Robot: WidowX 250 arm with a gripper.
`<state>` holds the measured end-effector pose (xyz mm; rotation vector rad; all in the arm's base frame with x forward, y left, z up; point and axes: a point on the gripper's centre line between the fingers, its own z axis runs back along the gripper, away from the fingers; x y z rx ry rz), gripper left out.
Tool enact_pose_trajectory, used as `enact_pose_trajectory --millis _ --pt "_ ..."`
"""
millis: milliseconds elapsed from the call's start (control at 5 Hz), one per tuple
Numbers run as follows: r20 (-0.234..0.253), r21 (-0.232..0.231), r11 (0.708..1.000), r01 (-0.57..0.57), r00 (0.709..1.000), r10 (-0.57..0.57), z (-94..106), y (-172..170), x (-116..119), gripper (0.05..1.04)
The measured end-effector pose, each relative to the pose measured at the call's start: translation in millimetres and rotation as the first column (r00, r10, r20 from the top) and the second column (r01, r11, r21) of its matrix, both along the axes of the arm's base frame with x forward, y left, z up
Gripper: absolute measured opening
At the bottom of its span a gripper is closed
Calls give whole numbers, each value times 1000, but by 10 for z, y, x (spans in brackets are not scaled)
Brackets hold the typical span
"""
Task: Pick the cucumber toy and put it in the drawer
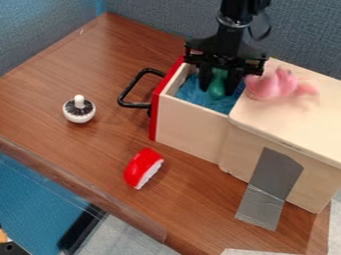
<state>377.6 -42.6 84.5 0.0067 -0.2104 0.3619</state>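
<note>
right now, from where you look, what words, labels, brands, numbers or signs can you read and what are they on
None to quote. I can read no text on the drawer, wooden box, grey tape, red and white toy, white knobbed toy, pink toy or green toy.

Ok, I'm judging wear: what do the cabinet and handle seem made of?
The cabinet looks like smooth, matte wood, judging by its pale tan panels. The handle is black with a slight sheen, perhaps plastic or painted metal.
</note>
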Motion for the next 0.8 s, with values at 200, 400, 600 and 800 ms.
enact_pose_trajectory --millis 200,400,600,800 --pt "21 -25 1000 -16 1000 16 27 8 46 515" --pt "34 -18 1000 -15 999 16 86 17 88 822" --pt "56 -17 1000 6 998 -5 264 6 108 1014" --pt "70 -13 999 33 997 -32 429 -39 105 1010"
